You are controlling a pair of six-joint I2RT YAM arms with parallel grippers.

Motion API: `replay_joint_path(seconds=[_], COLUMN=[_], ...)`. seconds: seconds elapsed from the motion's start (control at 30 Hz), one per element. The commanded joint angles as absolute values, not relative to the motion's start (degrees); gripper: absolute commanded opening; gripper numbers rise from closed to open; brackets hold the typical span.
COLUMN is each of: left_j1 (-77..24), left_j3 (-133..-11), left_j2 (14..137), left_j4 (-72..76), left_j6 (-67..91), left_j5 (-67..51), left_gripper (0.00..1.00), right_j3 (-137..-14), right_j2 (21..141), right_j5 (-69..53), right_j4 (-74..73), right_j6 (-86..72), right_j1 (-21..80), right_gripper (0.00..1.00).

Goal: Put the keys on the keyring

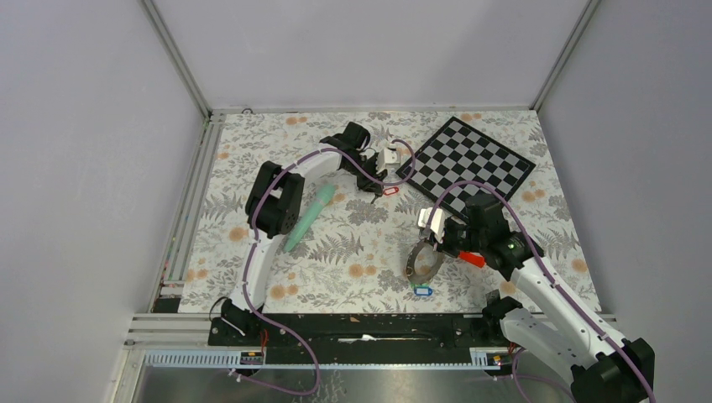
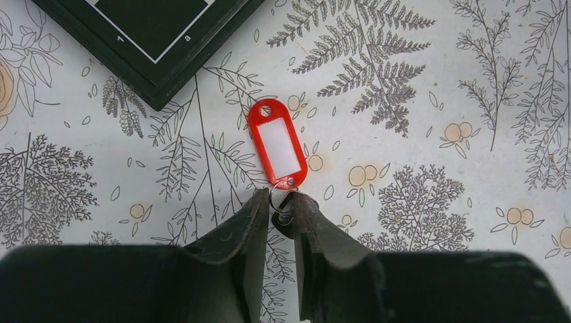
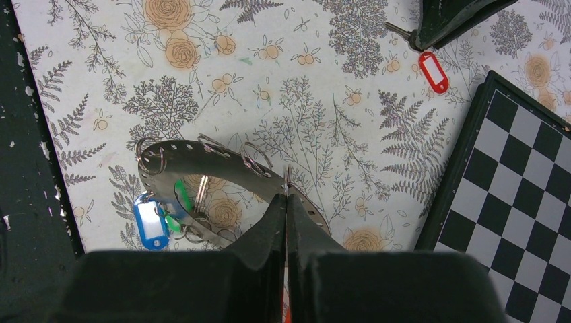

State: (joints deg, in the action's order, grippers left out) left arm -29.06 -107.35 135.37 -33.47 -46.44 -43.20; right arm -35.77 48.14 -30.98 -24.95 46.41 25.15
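Note:
The red key (image 2: 277, 149) lies flat on the floral mat near the checkerboard corner. My left gripper (image 2: 278, 200) has its fingertips still slightly open around the small split ring and dark key at the tag's lower end. The grey keyring (image 3: 202, 156), a perforated ring carrying several small split rings, stands tilted off the mat. My right gripper (image 3: 287, 196) is shut on its rim. A blue key (image 3: 149, 222) hangs at its left end, and a green key (image 3: 180, 195) shows through the hole. In the top view the keyring (image 1: 410, 262) is right of centre, and the red key (image 1: 390, 191) is farther back.
A checkerboard (image 1: 466, 161) lies at the back right, its corner close to the red key. A mint-green tube (image 1: 307, 218) rests beside the left arm. A red plastic piece (image 1: 472, 259) sticks out under the right gripper. The dark table edge (image 3: 27, 202) runs near the keyring.

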Motion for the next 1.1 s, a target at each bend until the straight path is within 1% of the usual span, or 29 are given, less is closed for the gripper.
replay_joint_path(seconds=[0.0,0.2,0.5,0.57,0.83,1.07], left_j1=[-29.0,-29.2,-29.2,-29.2,-29.1,-29.1], left_j3=[-107.2,-107.4,-107.0,-106.9,-106.5,-103.5], left_j2=[133.4,133.5,133.1,132.8,131.2,129.2], left_j4=[-33.0,-33.0,-33.0,-33.0,-33.0,-33.0], left_j6=[-47.9,-47.6,-47.4,-47.4,-46.6,-46.2], left_j5=[-44.5,-45.1,-45.8,-45.9,-45.7,-45.1], left_gripper=[0.20,0.16,0.04,0.00,0.00,0.00], right_j3=[-35.8,-35.8,-35.7,-35.7,-35.7,-35.7], right_j2=[48.3,48.3,48.5,48.5,48.4,48.7], right_j5=[-31.5,-31.5,-31.4,-31.3,-31.3,-31.3], right_j4=[-24.7,-24.7,-24.7,-24.8,-24.8,-24.7], right_j6=[45.7,45.7,45.7,45.7,45.8,45.9], right_j1=[24.9,24.9,24.9,24.9,24.9,24.9], right_gripper=[0.00,0.00,0.00,0.00,0.00,0.00])
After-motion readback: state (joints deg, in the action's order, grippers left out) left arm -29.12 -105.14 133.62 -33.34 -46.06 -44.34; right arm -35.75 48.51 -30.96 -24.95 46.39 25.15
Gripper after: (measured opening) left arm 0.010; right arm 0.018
